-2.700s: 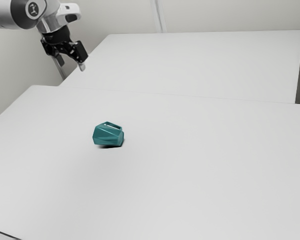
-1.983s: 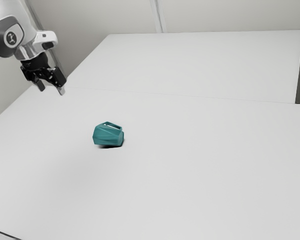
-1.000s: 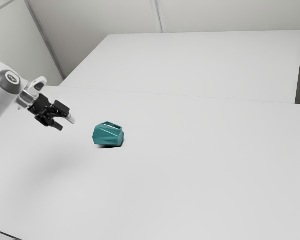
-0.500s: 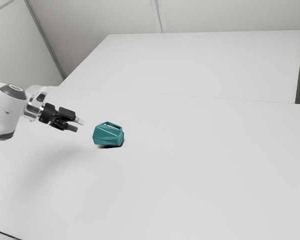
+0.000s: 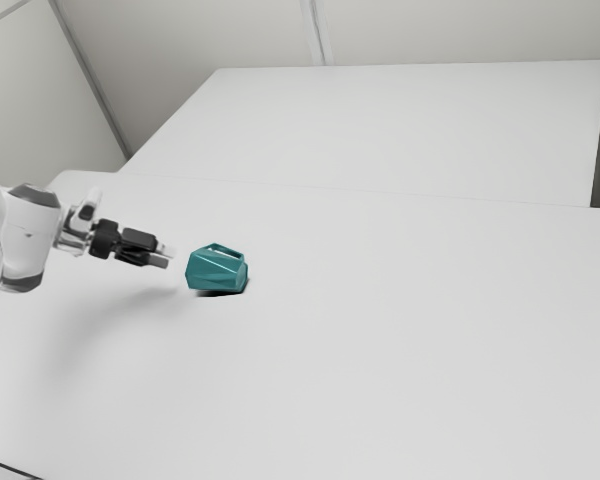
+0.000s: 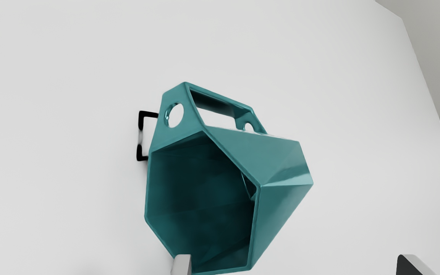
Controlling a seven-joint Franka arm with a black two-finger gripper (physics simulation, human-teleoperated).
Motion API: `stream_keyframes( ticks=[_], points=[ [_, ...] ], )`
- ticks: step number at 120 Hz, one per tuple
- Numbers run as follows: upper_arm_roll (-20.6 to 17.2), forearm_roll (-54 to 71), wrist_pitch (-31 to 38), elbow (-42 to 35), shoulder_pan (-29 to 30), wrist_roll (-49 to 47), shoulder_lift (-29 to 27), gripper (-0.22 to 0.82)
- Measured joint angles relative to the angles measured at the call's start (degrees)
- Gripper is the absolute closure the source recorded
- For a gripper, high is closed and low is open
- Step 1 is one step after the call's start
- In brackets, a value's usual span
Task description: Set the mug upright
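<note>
A: The mug (image 5: 216,271), how does it look?

B: Teal and faceted, lying on its side on the white desk (image 5: 380,350). Exterior view, left to right: open mouth, body, base end; the handle (image 5: 227,250) runs along the upper side.

A: And the arm (image 5: 25,240)?

B: It enters at the exterior view's left. The end effector (image 5: 166,257), nearly level, points toward the mouth and stands near it, fingers wide apart, holding nothing. In the wrist view one fingertip (image 6: 182,265) overlaps the rim, probably without contact.

A: The surroundings?

B: Exterior view, left to right: a pale panel (image 5: 40,120), then a second white surface (image 5: 400,130) beyond the desk, backed by a grey wall (image 5: 430,30).
</note>
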Motion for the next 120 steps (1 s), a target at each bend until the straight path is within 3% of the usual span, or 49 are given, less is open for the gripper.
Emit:
stream_keyframes(
  ticks=[103, 120],
  points=[
    [-3.15, -5.64, -3.23, 5.74, -0.16, 8.11, 8.46, 0.02],
    [-3.51, -6.24, -3.32, 6.03, -0.17, 8.63, 8.98, 0.06]
  ],
)
